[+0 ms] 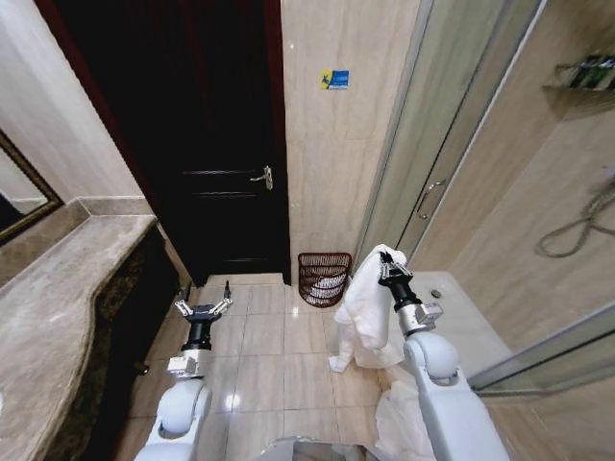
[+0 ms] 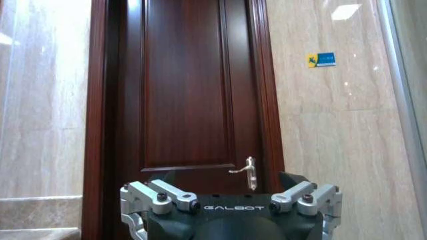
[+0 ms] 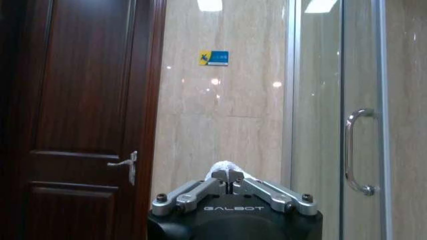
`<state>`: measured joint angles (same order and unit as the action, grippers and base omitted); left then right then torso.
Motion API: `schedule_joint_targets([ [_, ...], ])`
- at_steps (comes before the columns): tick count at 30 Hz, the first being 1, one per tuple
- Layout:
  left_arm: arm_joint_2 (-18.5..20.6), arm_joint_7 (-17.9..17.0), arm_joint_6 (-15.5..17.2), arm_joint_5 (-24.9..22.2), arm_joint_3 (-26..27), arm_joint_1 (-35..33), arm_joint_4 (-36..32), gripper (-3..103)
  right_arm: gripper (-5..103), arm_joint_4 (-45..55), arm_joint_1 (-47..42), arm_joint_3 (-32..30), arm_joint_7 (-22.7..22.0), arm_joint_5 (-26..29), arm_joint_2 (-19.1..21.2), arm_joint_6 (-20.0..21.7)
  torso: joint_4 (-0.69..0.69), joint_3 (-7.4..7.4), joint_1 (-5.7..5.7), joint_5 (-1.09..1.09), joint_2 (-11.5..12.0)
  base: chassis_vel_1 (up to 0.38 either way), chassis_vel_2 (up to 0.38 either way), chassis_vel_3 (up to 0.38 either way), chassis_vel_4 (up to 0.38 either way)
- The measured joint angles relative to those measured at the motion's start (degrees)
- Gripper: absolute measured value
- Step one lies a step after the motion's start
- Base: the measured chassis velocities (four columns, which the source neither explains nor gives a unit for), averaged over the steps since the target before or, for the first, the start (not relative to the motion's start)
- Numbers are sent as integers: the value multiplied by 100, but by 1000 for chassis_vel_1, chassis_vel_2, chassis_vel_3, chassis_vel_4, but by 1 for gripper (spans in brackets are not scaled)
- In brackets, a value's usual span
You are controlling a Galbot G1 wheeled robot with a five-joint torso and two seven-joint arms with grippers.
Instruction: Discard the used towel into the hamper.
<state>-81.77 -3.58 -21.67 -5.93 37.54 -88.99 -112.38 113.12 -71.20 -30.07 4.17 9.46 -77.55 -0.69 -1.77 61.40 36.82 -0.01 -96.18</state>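
Head view: right gripper (image 1: pixel 388 266) was raised in front of the shower door (image 1: pixel 432 144), fingers pinched on a white towel (image 1: pixel 370 303) that draped over them and hung down to the floor tiles (image 1: pixel 269 336). The towel left most of the fingers and the arm in view. The hamper (image 1: pixel 324 279) stood on the floor against the tiled wall (image 1: pixel 336 173), between the dark door (image 1: pixel 211 144) and the shower door, just beyond the towel and apart from it; something white lay inside, hard to make out. Left gripper (image 1: pixel 204 305) hung low near the counter (image 1: pixel 58 317), fingers spread, holding nothing.

Left wrist view: fingers wide apart, tips cut off at the frame edge; door handle (image 2: pixel 245 171) and blue wall sticker (image 2: pixel 321 59) ahead.

Right wrist view: fingers pressed together on a small white tuft of towel (image 3: pixel 225 168); the rest of the cloth was out of frame. Shower handle (image 3: pixel 355 150) close by.
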Motion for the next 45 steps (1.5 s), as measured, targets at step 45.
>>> schedule_joint_targets([
  [45,-275,-84,195,245,138,-44,-121,100,0,-2422,6026,1258,-758,1571,215,905,-2,1,2,-1,1,-28,28,26,-25],
])
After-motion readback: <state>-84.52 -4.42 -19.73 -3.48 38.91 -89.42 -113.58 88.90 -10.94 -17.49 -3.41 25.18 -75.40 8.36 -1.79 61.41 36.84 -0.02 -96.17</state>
